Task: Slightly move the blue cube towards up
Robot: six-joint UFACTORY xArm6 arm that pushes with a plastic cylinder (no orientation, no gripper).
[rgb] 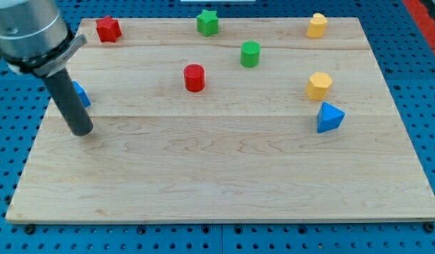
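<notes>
The blue cube (81, 94) lies near the board's left edge, mostly hidden behind my dark rod. My tip (82, 132) rests on the board just below the cube, toward the view's bottom. A blue triangular block (329, 117) lies at the view's right.
A red star (108, 29), a green star (207, 22) and a yellow block (316, 25) lie along the top of the wooden board (217, 176). A green cylinder (250, 53), a red cylinder (194, 77) and a yellow hexagon (319, 85) lie mid-board.
</notes>
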